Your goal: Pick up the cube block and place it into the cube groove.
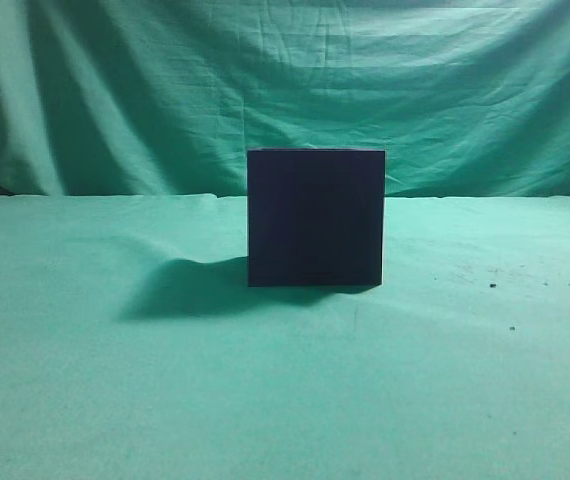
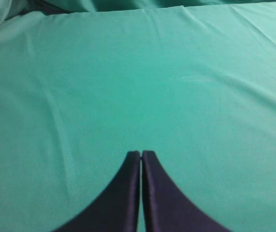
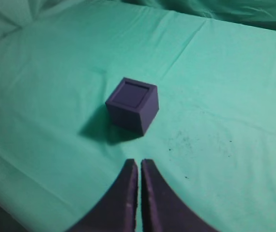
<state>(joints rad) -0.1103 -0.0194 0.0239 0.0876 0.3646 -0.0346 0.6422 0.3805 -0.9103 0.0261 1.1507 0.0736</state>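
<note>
The large dark navy box (image 1: 315, 217) stands upright on the green cloth in the middle of the exterior view. In the right wrist view the box (image 3: 132, 105) shows from above, with a square recess, the cube groove (image 3: 132, 93), framed by a thin rim in its top. I cannot tell whether anything lies in it. The small purple cube block is not in view in any frame. My right gripper (image 3: 139, 163) is shut and empty, a short way in front of the box. My left gripper (image 2: 141, 154) is shut and empty over bare cloth. Neither gripper shows in the exterior view.
Green cloth covers the table (image 1: 285, 400) and hangs as a backdrop (image 1: 285, 80). The box casts a shadow to its left (image 1: 180, 290). A few dark specks lie on the cloth right of the box (image 1: 492, 285).
</note>
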